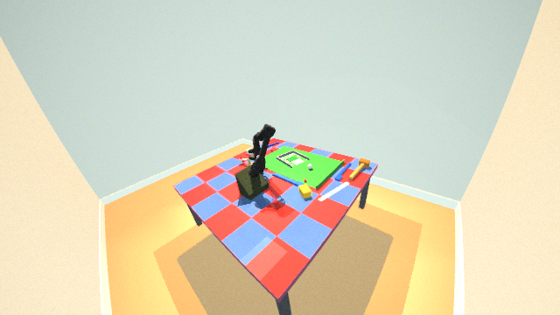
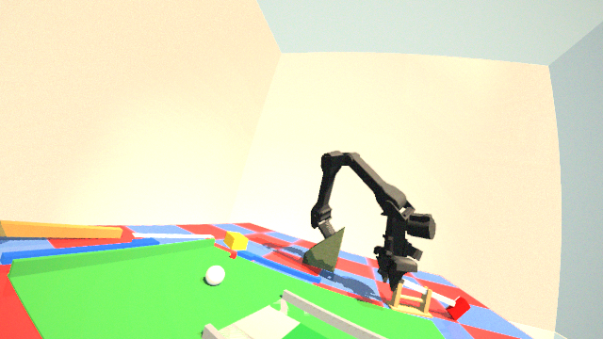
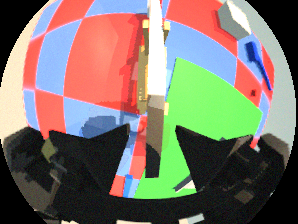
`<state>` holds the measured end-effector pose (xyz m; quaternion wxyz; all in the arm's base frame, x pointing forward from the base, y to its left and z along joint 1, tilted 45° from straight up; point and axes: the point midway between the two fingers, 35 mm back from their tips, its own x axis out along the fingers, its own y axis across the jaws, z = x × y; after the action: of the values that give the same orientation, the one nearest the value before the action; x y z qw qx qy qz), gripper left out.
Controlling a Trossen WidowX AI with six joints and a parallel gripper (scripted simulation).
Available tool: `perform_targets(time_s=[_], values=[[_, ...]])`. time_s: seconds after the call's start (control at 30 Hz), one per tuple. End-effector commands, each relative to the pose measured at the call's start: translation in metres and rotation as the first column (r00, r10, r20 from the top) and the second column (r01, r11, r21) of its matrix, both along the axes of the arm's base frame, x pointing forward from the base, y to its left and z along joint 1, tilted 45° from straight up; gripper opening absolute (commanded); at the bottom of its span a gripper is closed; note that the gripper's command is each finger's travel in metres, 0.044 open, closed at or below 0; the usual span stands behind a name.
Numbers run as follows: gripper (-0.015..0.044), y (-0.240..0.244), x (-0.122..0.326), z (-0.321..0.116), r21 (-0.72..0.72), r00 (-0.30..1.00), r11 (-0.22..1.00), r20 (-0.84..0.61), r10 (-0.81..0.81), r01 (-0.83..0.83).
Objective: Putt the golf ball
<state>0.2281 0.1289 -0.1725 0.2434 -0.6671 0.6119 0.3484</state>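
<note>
The red putter (image 2: 439, 297) (image 3: 157, 60) rests on a wooden stand (image 2: 410, 311), its red head (image 2: 458, 308) at the far end and its dark grip (image 3: 154, 120) toward the arm. My gripper (image 2: 390, 282) (image 3: 152, 128) is open and points down at the grip. In the wrist view the grip lies between the fingers with a gap on each side. The white golf ball (image 1: 310, 166) (image 2: 215, 275) sits on the green board (image 1: 324, 168) (image 2: 118, 282), in front of the pale ramp (image 2: 264, 322). Low walls (image 2: 325, 314) flank the raised green. The top view mostly hides the gripper behind the arm.
A yellow block (image 1: 305, 191) (image 2: 236, 241) and a blue bar (image 1: 286, 178) (image 2: 278, 267) lie beside the board. A white strip (image 1: 334, 192) and an orange mallet (image 1: 360, 170) lie beyond. A pale block (image 3: 234, 20) and a dark blue tool (image 3: 255, 55) are past the board.
</note>
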Motion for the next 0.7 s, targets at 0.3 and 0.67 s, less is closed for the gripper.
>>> perform_targets(time_s=[0.3, 0.67], values=[[0.0026, 0.000, 0.000, 0.000, 0.001, 1.000, 1.000, 0.001, 0.000, 0.000], [0.0000, 0.029, 0.002, 0.025, 0.004, 1.000, 1.000, -0.002, 0.000, 0.000]])
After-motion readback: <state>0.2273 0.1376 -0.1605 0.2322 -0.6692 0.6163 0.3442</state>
